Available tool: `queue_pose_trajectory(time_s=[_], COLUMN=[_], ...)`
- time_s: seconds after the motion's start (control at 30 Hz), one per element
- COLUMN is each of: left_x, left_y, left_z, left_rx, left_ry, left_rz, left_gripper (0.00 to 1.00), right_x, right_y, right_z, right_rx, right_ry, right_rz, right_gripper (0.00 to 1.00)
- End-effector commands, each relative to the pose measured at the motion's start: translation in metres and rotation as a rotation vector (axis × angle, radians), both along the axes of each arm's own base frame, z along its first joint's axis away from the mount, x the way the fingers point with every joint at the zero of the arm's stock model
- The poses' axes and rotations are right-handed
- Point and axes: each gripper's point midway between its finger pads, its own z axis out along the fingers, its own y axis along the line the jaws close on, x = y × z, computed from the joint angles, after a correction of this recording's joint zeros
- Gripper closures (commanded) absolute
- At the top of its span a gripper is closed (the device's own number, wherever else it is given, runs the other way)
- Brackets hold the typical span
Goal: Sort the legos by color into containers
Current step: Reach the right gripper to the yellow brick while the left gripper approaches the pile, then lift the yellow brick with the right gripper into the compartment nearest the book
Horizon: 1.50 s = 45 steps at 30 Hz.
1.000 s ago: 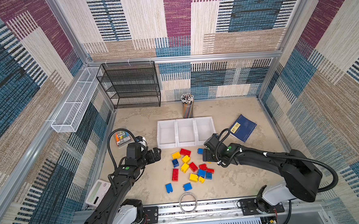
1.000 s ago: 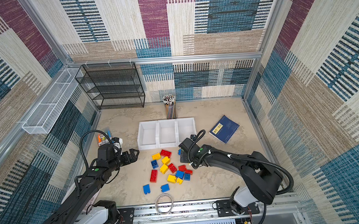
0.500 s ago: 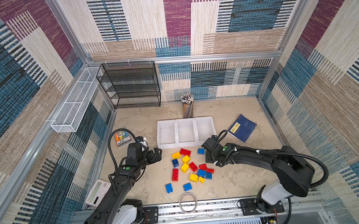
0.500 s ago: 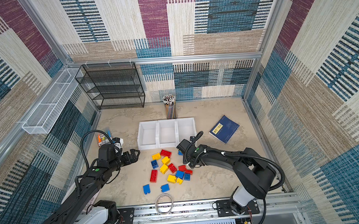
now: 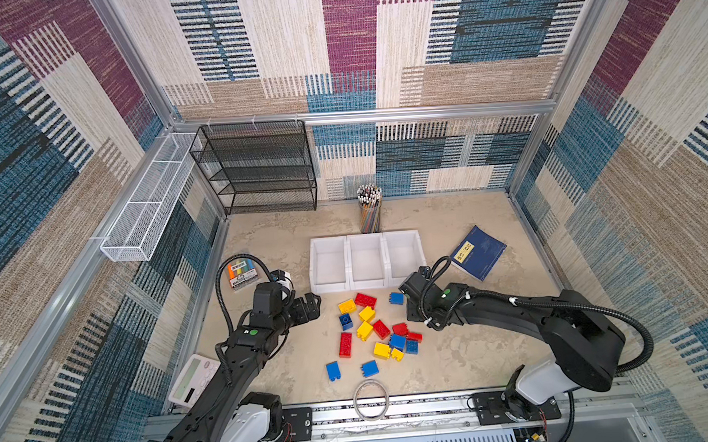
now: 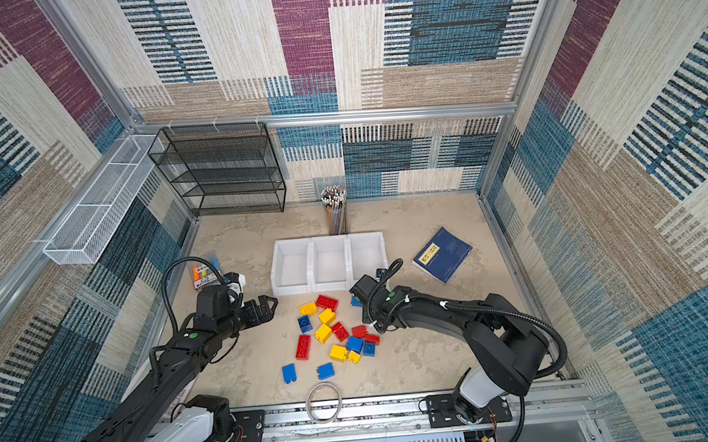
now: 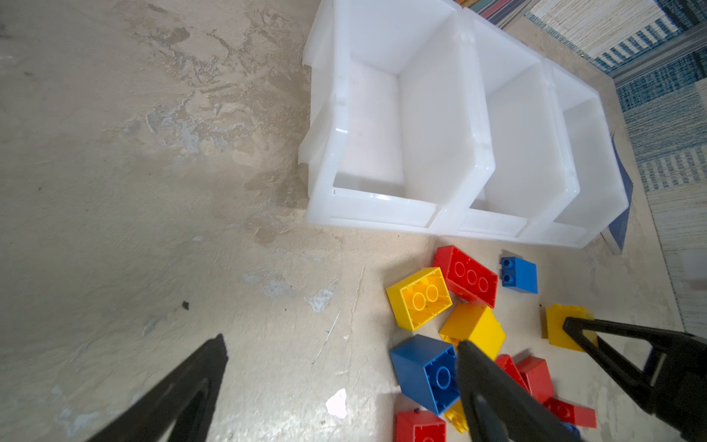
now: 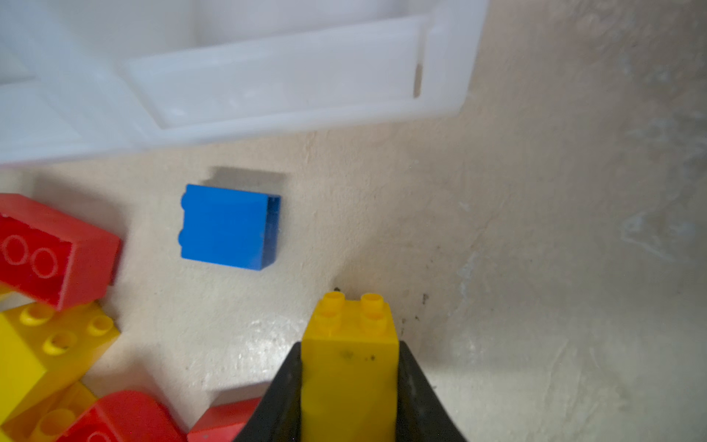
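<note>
Red, yellow and blue legos (image 5: 365,313) lie scattered on the table in front of three empty white containers (image 5: 367,283) (image 6: 331,287). My right gripper (image 8: 350,348) is shut on a small yellow lego (image 8: 350,367), studs pointing away from it, held just above the table. A lone blue lego (image 8: 225,227) (image 5: 396,298) lies between it and the right container's lip (image 8: 267,111). In the left wrist view the same yellow lego (image 7: 558,325) shows at the pile's far side. My left gripper (image 7: 342,342) (image 5: 313,304) is open and empty, left of the pile, one fingertip over a blue lego (image 7: 421,367).
A black mesh rack (image 5: 258,169) and a pencil cup (image 5: 370,210) stand at the back. A white wire basket (image 5: 143,208) hangs on the left wall. A blue book (image 5: 479,253), a highlighter pack (image 5: 242,273), a calculator (image 5: 192,378) and a wire ring (image 5: 370,398) lie around.
My right gripper has closed on the yellow lego and barely moved otherwise. The left arm has barely moved.
</note>
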Motion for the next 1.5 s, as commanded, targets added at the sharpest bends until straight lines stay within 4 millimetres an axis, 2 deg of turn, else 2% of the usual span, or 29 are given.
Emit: queue_pose_trajectory(time_s=[0.0,0.13,0.23,0.37,0.57,0.63,0.87,1.07,1.2,1.37,1.47], left_x=[0.001,0.001,0.0,-0.003,-0.005,-0.006,-0.013,-0.02,-0.025,-0.03,-0.03], left_y=[0.004,0.002,-0.001,-0.005,-0.012,-0.015,-0.029,-0.047,-0.058,-0.073,-0.084], left_z=[0.001,0.002,0.004,0.001,0.002,0.002,-0.006,-0.014,-0.019,-0.029,-0.034], left_rx=[0.004,-0.006,-0.025,-0.037,-0.055,-0.06,-0.063,-0.041,-0.02,0.0,-0.01], left_ry=[-0.008,-0.012,-0.01,0.004,0.009,0.012,0.04,0.073,0.091,0.121,0.136], left_rz=[0.027,0.027,0.017,0.001,-0.02,-0.03,-0.063,-0.122,-0.153,-0.186,-0.199], left_gripper=[0.04,0.04,0.04,0.04,0.04,0.04,0.05,0.06,0.06,0.09,0.1], right_x=[0.019,0.055,0.088,0.129,0.161,0.164,0.164,0.166,0.165,0.158,0.151], right_y=[0.005,0.013,0.013,0.014,0.026,0.028,0.03,0.028,0.029,0.023,0.018], right_z=[0.031,0.064,0.074,0.064,0.04,0.031,0.019,0.017,0.025,0.052,0.061], right_rx=[-0.008,-0.015,-0.008,-0.007,0.015,0.02,0.013,0.012,0.021,0.031,0.032], right_ry=[-0.102,-0.189,-0.227,-0.222,-0.179,-0.157,-0.134,-0.128,-0.13,-0.171,-0.182], right_rz=[0.027,0.063,0.07,0.093,0.131,0.135,0.152,0.144,0.145,0.136,0.143], right_gripper=[0.66,0.68,0.68,0.68,0.68,0.68,0.64,0.5,0.43,0.41,0.41])
